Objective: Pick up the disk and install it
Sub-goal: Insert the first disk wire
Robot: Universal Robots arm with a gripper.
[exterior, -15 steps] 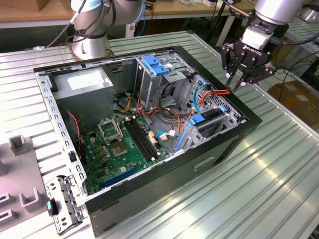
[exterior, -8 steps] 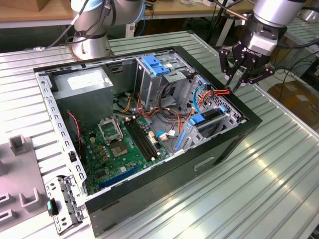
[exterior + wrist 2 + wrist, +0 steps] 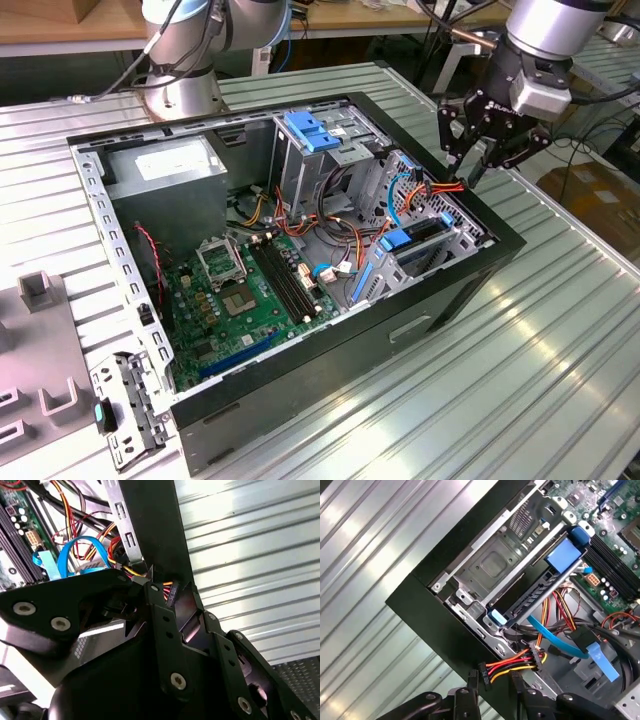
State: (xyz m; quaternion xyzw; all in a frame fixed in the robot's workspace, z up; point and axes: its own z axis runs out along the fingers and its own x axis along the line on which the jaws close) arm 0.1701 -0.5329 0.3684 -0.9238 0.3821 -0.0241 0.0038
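Claw (image 3: 478, 168): released, empty, over the case's (image 3: 450, 300) two o'clock corner in the exterior view.
Risk: snagging the wires (image 3: 512, 662), tugging their plug loose.

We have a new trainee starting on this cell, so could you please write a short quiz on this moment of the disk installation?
1. True or false: the gripper is clamped on a hard drive.
2. Which thing lies nearest the gripper's fingertips in both wrist views? A a memory stick; B the black connector with red, yellow and orange wires; C a loose screw.
3. Fill in: the flat data cable beside the drive cage is ____.
Key: 1 false, its jaws stand open and are closed on nothing; 2 B; 3 blue.
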